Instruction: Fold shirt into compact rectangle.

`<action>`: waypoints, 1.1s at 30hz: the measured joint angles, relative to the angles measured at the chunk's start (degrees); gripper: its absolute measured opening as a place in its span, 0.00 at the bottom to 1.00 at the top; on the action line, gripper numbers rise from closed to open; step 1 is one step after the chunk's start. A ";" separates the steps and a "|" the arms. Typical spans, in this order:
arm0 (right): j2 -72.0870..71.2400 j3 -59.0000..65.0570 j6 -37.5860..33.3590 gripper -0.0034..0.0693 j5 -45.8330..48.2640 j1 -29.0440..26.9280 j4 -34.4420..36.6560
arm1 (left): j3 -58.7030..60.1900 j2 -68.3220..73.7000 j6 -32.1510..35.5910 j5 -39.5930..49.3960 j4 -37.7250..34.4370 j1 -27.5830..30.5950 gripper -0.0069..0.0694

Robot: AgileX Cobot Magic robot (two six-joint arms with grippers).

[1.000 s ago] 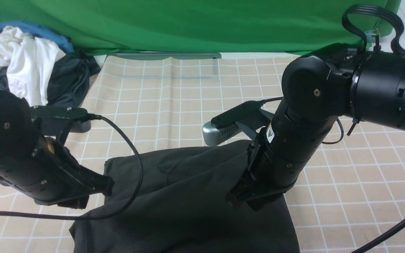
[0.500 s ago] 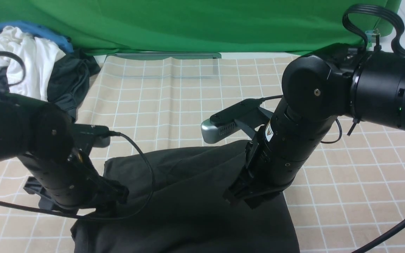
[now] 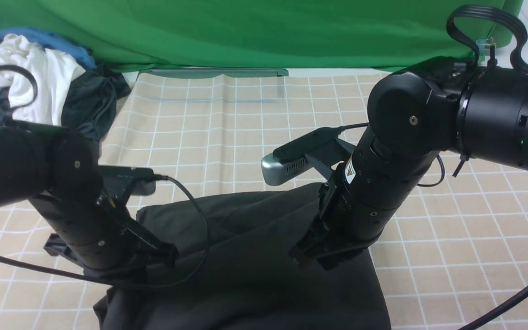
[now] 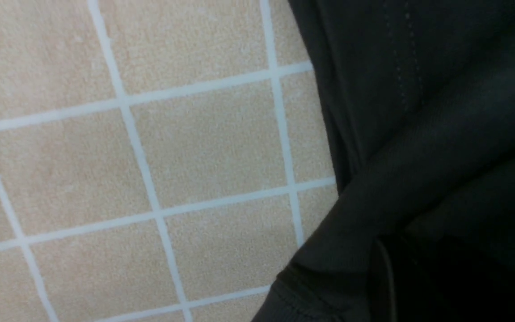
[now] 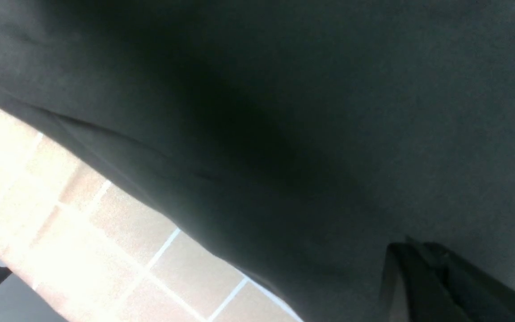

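Nearest the camera, the shirt (image 3: 245,266) lies on the checked tablecloth (image 3: 452,256), partly folded into a broad dark block. Its bulk runs from the front edge of the view away toward the middle of the table, so its long axis points roughly front to back. The left arm is down on it and the right is held above it, one at each side edge.

The left gripper (image 3: 165,253) sits at the shirt's left edge, pointing almost straight down at the cloth. In the left wrist view its dark tip shows against the shirt (image 4: 418,134) where a fold of hem meets the tablecloth (image 4: 150,156). Whether its jaws are closed on cloth cannot be told from these views.

The right gripper (image 3: 312,256) hovers above the cloth nearer the shirt's right edge, jaws shut. The right wrist view shows the gripper (image 5: 436,281) above the fabric (image 5: 284,112), seemingly not pinching a layer, though black on black leaves that uncertain.

The shirt lies between the two grippers, each about equally close to its own edge. A next fold would probably carry the near part away toward the far edge.

The fabric is plain matt black, soft, with shallow creases. No print or collar shows.

Further back are bare tablecloth, a heap of white, blue and dark clothes (image 3: 39,91) at far left, and a green backdrop (image 3: 245,32).
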 joint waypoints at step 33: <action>-1.36 -0.02 3.07 0.11 -2.50 -8.04 -2.82 | -5.48 -5.61 -9.14 1.21 13.85 0.00 0.51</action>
